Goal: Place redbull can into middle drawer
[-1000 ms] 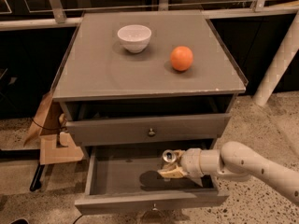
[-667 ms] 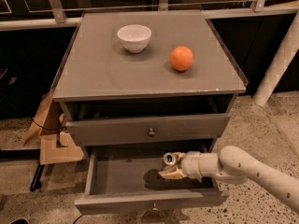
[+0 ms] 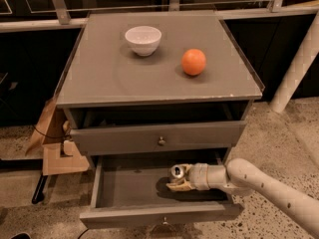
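The middle drawer [image 3: 124, 189] is pulled open below the top drawer [image 3: 159, 137] of the grey cabinet. My gripper [image 3: 178, 179] reaches in from the right and sits inside the open drawer, right of its middle. It is shut on the redbull can [image 3: 177, 172], whose silver pull-tab top shows at the gripper's tip. The can is held low over the drawer floor, with a dark shadow beneath it. The can's body is mostly hidden by the fingers [image 3: 179, 185].
A white bowl [image 3: 143, 39] and an orange [image 3: 193, 61] sit on the cabinet top [image 3: 99, 78]. Cardboard pieces [image 3: 57, 153] lie on the floor left of the cabinet. A white pole [image 3: 299, 59] leans at the right.
The gripper with the can has shifted slightly left and a little lower inside the drawer. The bowl and orange have not moved.
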